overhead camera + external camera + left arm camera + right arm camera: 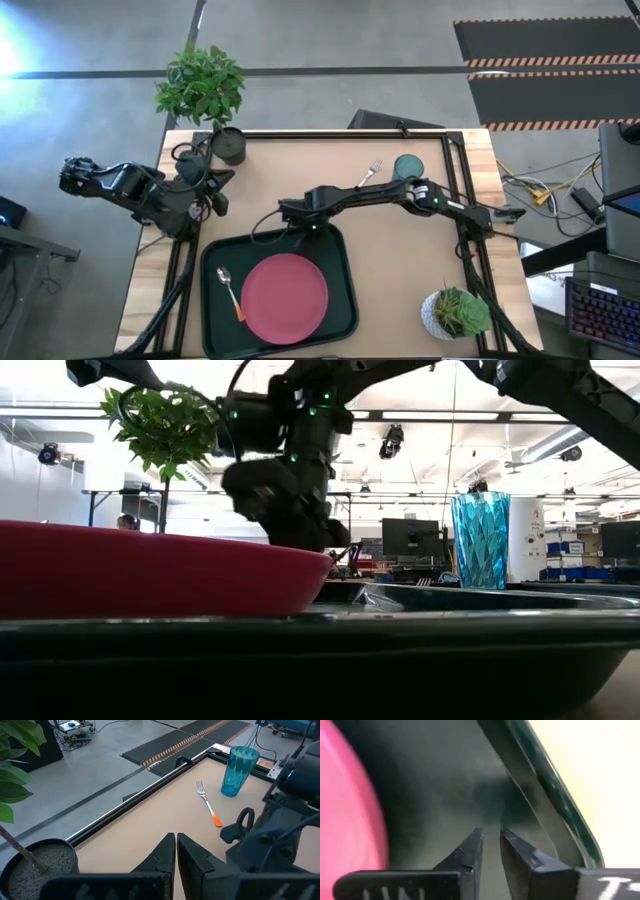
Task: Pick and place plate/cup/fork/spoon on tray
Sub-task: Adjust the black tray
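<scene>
Plate point(285, 298) and spoon point(229, 291) lie on the tray point(342, 262), so with my right gripper point(490, 845) nearly closed and empty over its far corner, I judge the tray needs straightening next, before the fork point(370, 173) or cup point(407, 166).

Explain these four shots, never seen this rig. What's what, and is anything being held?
Two dark robot arms work at one table. One shot looks straight down, one sits at table height, and two come from cameras on the wrists. On the table: a dark tray holding a pink plate and a spoon. The fork and the blue cup lie off the tray, near the far edge. There are also two potted plants. The right end effector hangs just above the tray floor beside the plate, fingers nearly together, holding nothing. The left end effector waits at the table's left side, shut and empty.
</scene>
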Controlling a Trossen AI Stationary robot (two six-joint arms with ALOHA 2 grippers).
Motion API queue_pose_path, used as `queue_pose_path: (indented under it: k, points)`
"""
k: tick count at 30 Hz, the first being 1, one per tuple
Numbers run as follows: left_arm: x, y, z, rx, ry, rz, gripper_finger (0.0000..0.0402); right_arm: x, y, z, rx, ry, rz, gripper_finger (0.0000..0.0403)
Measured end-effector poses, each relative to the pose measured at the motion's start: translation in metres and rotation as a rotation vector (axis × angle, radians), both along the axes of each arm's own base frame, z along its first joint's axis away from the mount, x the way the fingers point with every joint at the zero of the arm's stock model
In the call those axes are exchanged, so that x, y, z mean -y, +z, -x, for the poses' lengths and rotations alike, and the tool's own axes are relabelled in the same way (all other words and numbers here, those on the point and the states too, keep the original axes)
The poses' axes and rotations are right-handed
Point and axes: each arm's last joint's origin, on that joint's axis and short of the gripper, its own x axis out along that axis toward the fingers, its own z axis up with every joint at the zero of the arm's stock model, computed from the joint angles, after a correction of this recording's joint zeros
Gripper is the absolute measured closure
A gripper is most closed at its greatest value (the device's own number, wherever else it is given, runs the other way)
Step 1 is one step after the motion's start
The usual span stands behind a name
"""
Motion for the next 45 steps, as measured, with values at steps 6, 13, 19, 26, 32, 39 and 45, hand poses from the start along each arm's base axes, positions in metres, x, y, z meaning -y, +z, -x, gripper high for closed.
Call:
queue_pose_path:
  k: [6,13,19,26,32,39,45]
  points:
    - [0.000,0.000,0.000,0.001,0.000,0.000,0.0402,0.001,-0.006,0.009,-0.105,0.010,0.084,0.0389]
    - [0.000,0.000,0.000,0.002,0.000,0.001,0.0402,0.008,-0.010,0.026,-0.275,0.005,0.163,0.0394]
    - [0.000,0.000,0.001,0.006,0.001,0.003,0.0402,0.008,-0.016,0.037,-0.382,0.014,0.165,0.0394]
    - [0.000,0.001,0.001,0.009,0.002,0.005,0.0402,0.008,-0.018,0.043,-0.438,0.028,0.187,0.0394]
    - [0.000,0.001,0.001,0.009,0.001,0.005,0.0402,0.010,-0.007,0.046,-0.444,0.030,0.247,0.0394]
    - [0.000,0.000,0.001,0.008,0.002,0.005,0.0402,0.008,0.067,0.049,-0.226,-0.049,0.260,0.0394]
    - [0.000,0.000,0.000,0.008,0.002,0.006,0.0402,0.011,0.131,0.073,-0.065,-0.103,0.370,0.0394]
